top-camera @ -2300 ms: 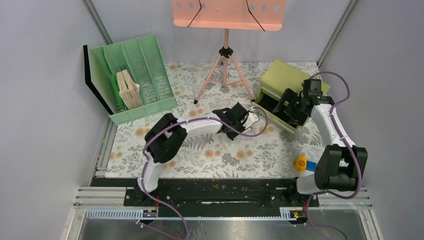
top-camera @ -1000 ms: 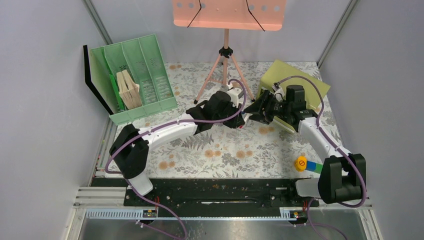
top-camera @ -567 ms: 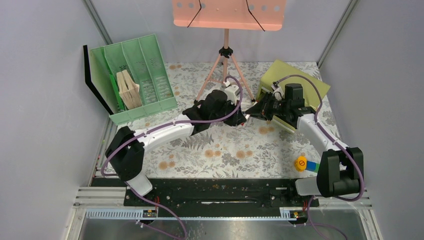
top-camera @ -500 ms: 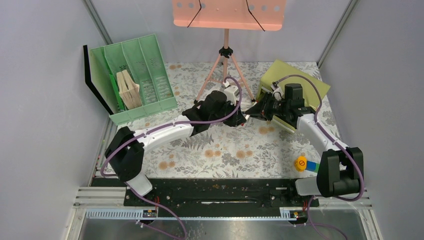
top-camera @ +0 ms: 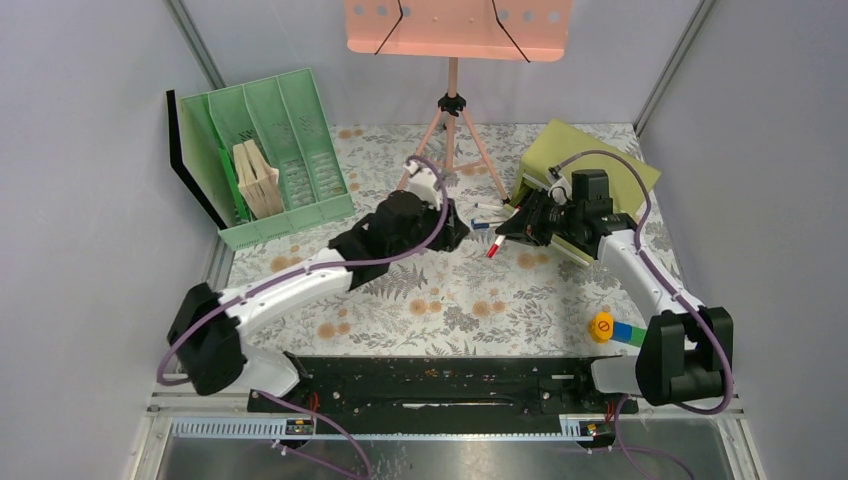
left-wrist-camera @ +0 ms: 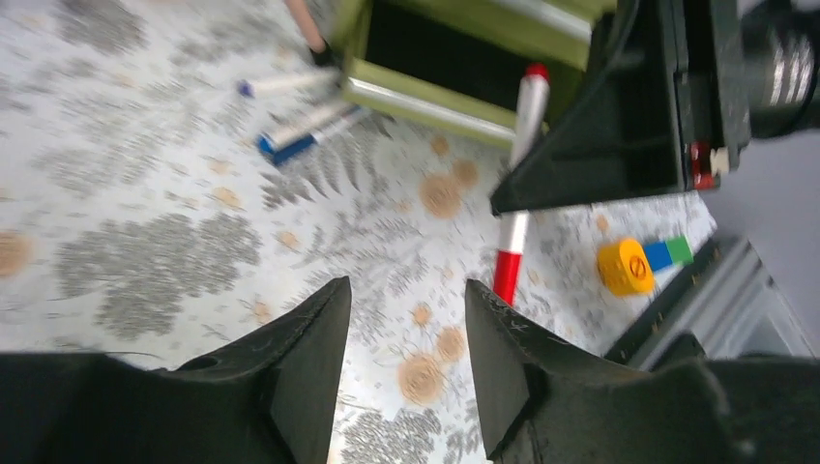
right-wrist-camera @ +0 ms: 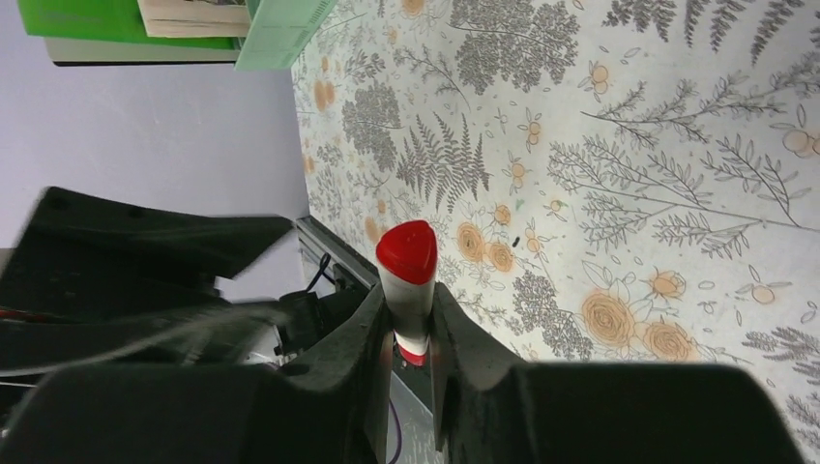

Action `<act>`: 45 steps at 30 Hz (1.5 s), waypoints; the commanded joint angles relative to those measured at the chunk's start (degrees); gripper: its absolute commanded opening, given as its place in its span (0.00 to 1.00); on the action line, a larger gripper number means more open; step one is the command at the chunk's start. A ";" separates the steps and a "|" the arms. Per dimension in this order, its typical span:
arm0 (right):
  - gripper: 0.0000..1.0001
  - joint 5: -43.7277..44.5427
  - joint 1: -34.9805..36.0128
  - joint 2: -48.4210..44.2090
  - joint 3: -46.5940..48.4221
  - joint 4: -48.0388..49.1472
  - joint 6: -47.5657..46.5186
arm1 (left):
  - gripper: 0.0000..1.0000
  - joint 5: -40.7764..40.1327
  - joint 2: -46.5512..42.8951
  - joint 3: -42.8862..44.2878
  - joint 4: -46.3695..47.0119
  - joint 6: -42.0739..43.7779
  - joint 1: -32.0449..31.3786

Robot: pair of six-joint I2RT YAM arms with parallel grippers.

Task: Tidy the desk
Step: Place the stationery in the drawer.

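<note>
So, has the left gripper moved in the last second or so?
Yes. The left gripper has pulled back to the left, away from the olive box. The right gripper holds the red marker.

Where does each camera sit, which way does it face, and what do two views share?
Top external: above and behind the bases, looking down on the desk; both arms show.
Left wrist: on the left arm, facing the olive box; open jaws show.
Right wrist: on the right arm, facing left across the desk; jaws clamp the red marker.
Shared: both wrist views show that marker.
</note>
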 commanded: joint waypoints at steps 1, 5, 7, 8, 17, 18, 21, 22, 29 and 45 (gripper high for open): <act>0.00 4.13 -1.22 -3.95 0.91 -2.21 0.47 | 0.54 -16.13 -9.15 -0.01 -1.23 4.04 1.18; 0.00 8.82 -4.34 -9.13 -3.13 -1.35 3.09 | 0.72 -25.42 -14.36 -0.87 -5.24 5.77 1.12; 0.00 9.54 -6.78 -10.71 -4.67 -1.34 4.64 | 0.79 -27.56 -16.71 -2.54 -4.80 5.92 1.20; 0.00 9.63 -7.36 -11.21 -5.40 -1.35 5.72 | 0.87 -28.43 -17.91 -3.61 -4.17 5.57 1.13; 0.00 10.59 -11.43 -10.89 -10.34 2.41 18.17 | 0.99 -28.45 -22.87 -11.58 2.75 -0.37 1.19; 0.00 11.02 -11.50 -10.77 -10.73 2.82 19.17 | 0.99 -28.55 -23.17 -12.32 3.54 -1.00 1.18; 0.00 12.69 -11.66 -10.13 -11.95 4.26 22.01 | 0.99 -29.64 -24.77 -15.53 7.23 -3.74 1.19; 0.00 13.03 -11.88 -9.85 -12.21 4.74 23.08 | 0.99 -29.92 -25.47 -16.77 8.69 -4.48 1.12; 0.00 18.37 -12.68 -6.92 -13.10 8.59 30.75 | 0.99 -27.95 -28.33 -26.23 22.06 -7.40 1.17; 0.00 30.38 -13.22 -3.40 -16.36 22.36 53.91 | 0.99 -19.31 -22.89 -23.84 23.35 -10.26 1.17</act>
